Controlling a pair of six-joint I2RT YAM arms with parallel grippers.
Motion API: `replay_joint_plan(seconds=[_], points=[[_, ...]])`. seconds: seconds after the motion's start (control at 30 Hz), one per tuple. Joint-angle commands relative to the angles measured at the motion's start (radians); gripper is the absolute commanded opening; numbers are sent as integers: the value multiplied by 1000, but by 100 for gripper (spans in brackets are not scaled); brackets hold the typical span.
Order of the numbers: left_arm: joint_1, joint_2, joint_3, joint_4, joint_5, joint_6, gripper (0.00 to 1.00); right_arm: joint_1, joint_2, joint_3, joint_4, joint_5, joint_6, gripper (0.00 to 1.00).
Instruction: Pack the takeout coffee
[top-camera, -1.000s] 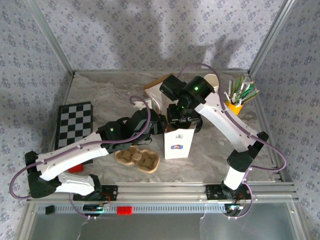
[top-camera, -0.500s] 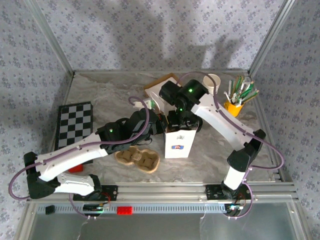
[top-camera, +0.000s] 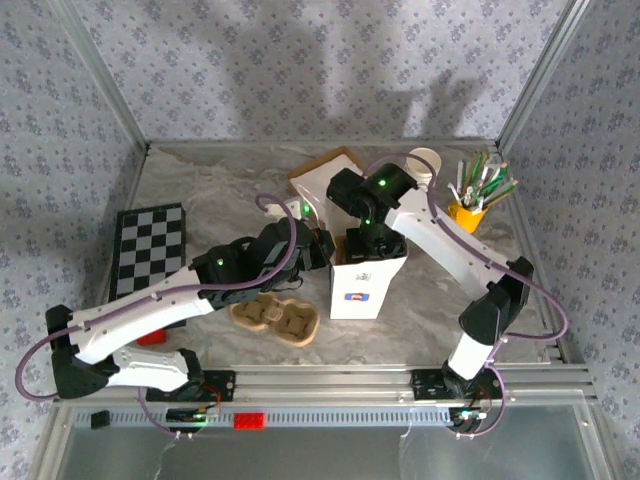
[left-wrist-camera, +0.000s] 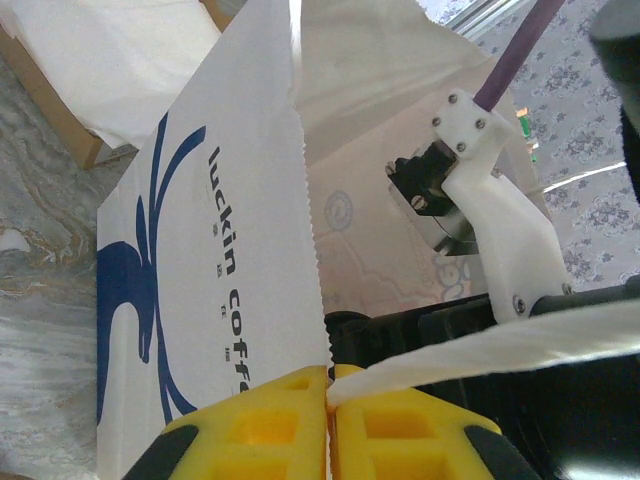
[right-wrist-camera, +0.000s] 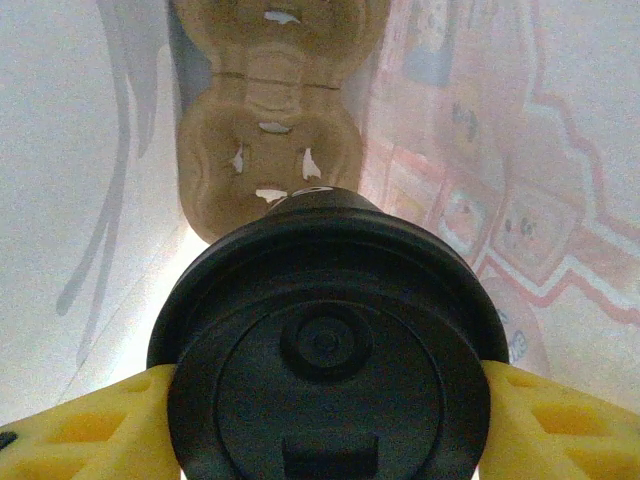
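Loading of the takeout coffee (right-wrist-camera: 325, 340) into the paper bag (top-camera: 365, 288) is judged to be the step in hand, and it appears close to its end. From above, the right gripper (top-camera: 366, 246) reaches down through the bag's open mouth. The right wrist view looks along the bag's inner walls: the cup's round black lid sits between the two yellow fingers (right-wrist-camera: 95, 430), so the right gripper (right-wrist-camera: 325, 420) is clamped on the coffee, its jaws partly spread to the cup's width. The cup is upright, inside the bag, above a pulp cup carrier (right-wrist-camera: 270, 110) that appears to lie on the bag's floor; whether the cup's base already touches the carrier cannot be told, since the lid hides it. At the bag's left rim the left gripper (left-wrist-camera: 330, 378) has its jaws pressed together on a thin fold of the paper wall, and this pinch seems to hold the mouth open and the bag steady. The next move probably calls for seating the cup squarely in one of the carrier's wells, then spreading the right jaws and lifting them straight up, clear of the rim, without dragging the lid or creasing the bag.
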Motion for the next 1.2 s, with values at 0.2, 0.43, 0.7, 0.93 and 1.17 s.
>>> replay_joint_plan(seconds=[0.2, 0.43, 0.7, 0.93, 1.17], points=[[5, -11, 10, 26, 11, 4, 8, 26, -24, -63, 64, -19, -1, 54], [6, -17, 16, 2, 7, 17, 13, 19, -70, -143, 103, 5, 15, 54], [6, -13, 34, -22, 34, 72, 23, 27, -84, -176, 134, 28, 20, 53], [9, 7, 30, -27, 45, 66, 17, 32, -104, -180, 174, 2, 20, 53], [9, 11, 29, -27, 43, 71, 9, 37, -93, -155, 177, -29, 21, 53]])
